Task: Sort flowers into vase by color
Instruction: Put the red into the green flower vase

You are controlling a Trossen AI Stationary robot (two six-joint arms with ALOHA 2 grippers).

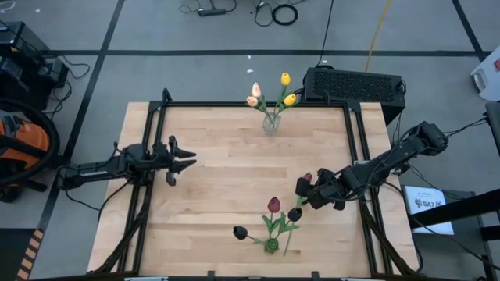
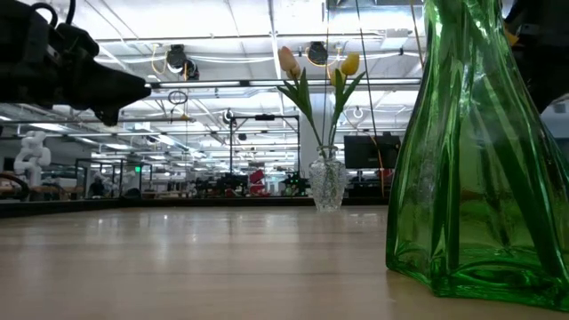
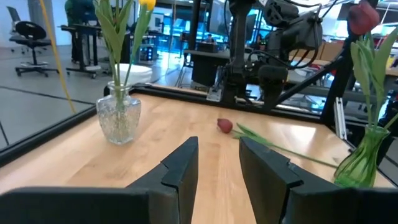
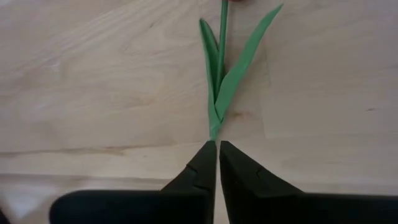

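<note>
We have the right gripper (image 4: 217, 149) low over the pale wooden counter (image 1: 211, 203) near its right edge, jaws pressed together, empty, above the thin green stem of a dark red artificial tulip (image 1: 304, 186) lying flat there. If we hold it at the stem's very tip, we judge the flower could swing, droop or slip out when lifted. Just beside it, at the near edge, the green glass vase (image 1: 271, 244) already holds dark tulips; a dangling head could snag them or tip it. The clear glass vase (image 1: 270, 123) of yellow and peach tulips stands at the far edge. Our left gripper (image 1: 184, 163) waits by the left edge, jaws slightly apart, empty.
</note>
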